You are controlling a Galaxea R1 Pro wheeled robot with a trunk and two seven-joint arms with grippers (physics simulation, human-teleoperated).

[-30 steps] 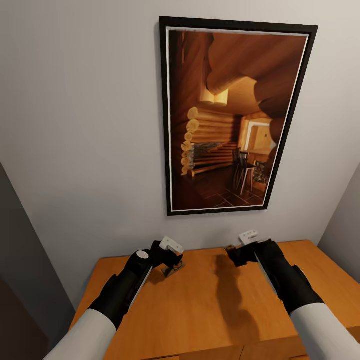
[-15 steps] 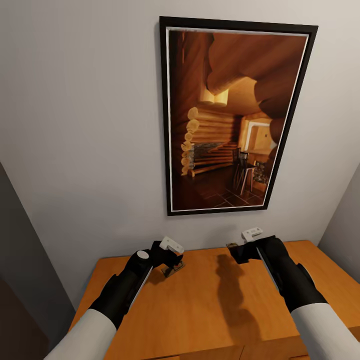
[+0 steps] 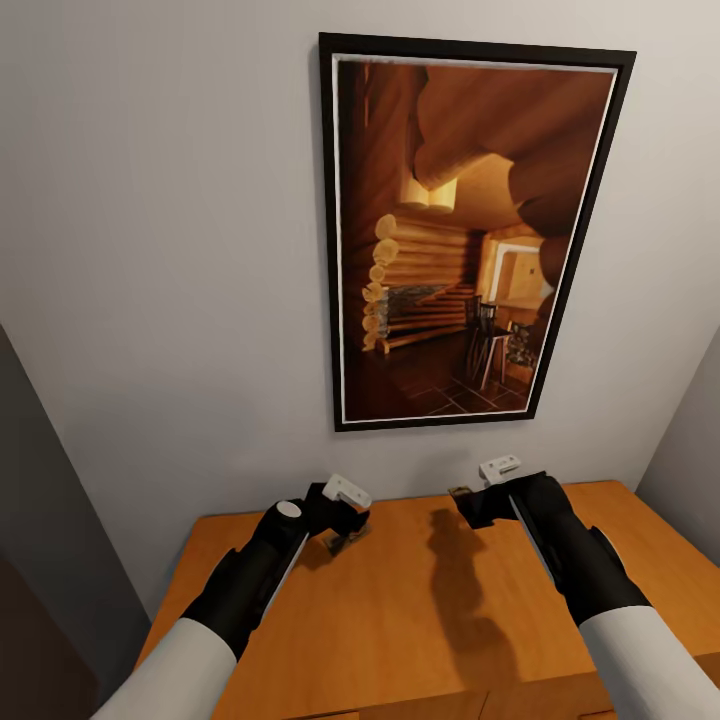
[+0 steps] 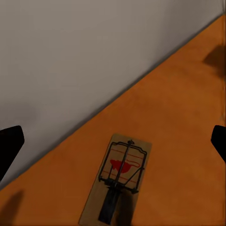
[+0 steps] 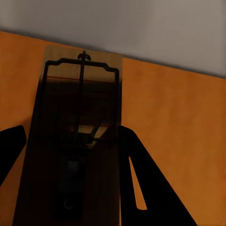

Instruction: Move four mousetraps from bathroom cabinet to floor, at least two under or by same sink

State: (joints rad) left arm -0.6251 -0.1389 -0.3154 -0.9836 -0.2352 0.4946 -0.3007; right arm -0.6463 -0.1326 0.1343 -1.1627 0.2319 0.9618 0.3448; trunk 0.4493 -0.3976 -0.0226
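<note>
A pale wall (image 3: pixel 170 250) fills the far side of the head view, with a black-framed picture of a log-cabin room (image 3: pixel 470 235) hung above the cabinet (image 3: pixel 400 610). The cabinet's flat orange-brown top serves here as a working surface under both arms.

The left gripper (image 3: pixel 345 520) hovers over the far left part of the top. In the left wrist view its fingers (image 4: pixel 9 146) sit at opposite edges of the picture, so the jaws are spread wide and empty. A mousetrap (image 4: pixel 117 181) lies flat on the wood between them, just near of the wall; the spread probably leaves room to come down around the board.

The right gripper (image 3: pixel 470 505) is out over the far middle of the top. Its wrist view shows a second mousetrap (image 5: pixel 70 141) close up, between the dark fingers (image 5: pixel 141 179); the jaws look narrowed onto its board, seemingly gripping it, though contact is hard to confirm.
</note>
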